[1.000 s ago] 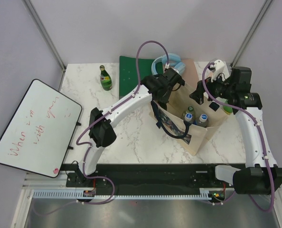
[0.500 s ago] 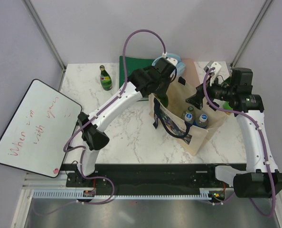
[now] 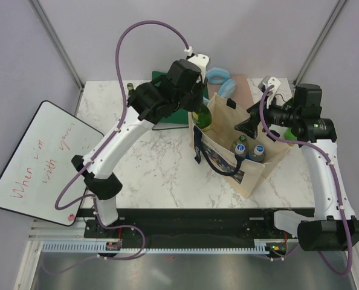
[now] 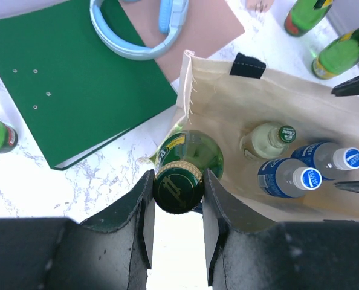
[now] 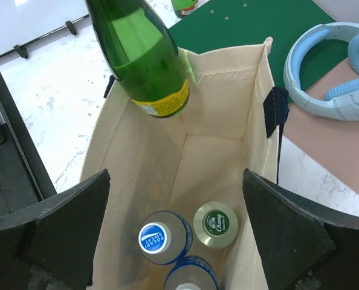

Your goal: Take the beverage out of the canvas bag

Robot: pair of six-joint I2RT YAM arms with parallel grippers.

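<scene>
The beige canvas bag (image 3: 225,164) stands open at mid table; it also shows in the left wrist view (image 4: 228,115) and the right wrist view (image 5: 222,96). My left gripper (image 3: 197,103) is shut on the neck of a green glass bottle (image 3: 203,119), just under its cap (image 4: 177,187). The bottle (image 5: 144,54) hangs upright over the bag's far left corner. My right gripper (image 3: 250,125) is open and empty, its jaws spread wide above the bag's mouth (image 5: 174,181). Two blue-capped bottles (image 5: 157,237) and a green-capped Chang bottle (image 5: 216,223) stand inside the bag.
A green folder (image 4: 77,78), blue headphones (image 4: 137,30) and a pink board lie behind the bag. Another green bottle (image 3: 130,87) stands at the far left, and two more (image 4: 342,54) stand right of the bag. A whiteboard (image 3: 43,160) sits off the left edge.
My left gripper has risen and drawn back to the left, lifting the green bottle up from inside the bag. The right gripper has hardly moved.
</scene>
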